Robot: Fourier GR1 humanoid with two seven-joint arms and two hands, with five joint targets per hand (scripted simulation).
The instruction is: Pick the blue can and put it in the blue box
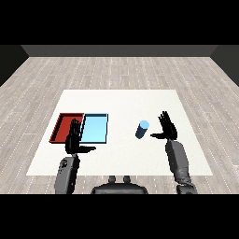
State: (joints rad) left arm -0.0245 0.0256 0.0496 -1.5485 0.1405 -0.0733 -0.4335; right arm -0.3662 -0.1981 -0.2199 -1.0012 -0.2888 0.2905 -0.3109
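Pale grey plank flooring (42,84) fills the frame around a flat white table (140,158), with a dark wall band along the top.

Nearest, at the lower left, the grey left forearm (66,173) rises to the black left hand (74,142). Its fingers are straight and spread, pointing toward the top of the frame, with the thumb out to the right. It holds nothing, and its fingertips overlap the inside of the red tray, toward its far side.

At the lower right, the grey right forearm (178,161) leads up to the black right hand (167,128). Its fingers are also wide and straight, thumb reaching left toward the can without touching it.

Just left of that thumb, near the frame's centre, is the small light blue cylindrical can (142,130). It rests on the table with its long axis tilted, the lighter round top end pointing up and slightly right. It lies apart from both trays.

Further left, the shallow light blue tray (95,128) sits side by side with the shallow red tray (64,125), their long sides touching.
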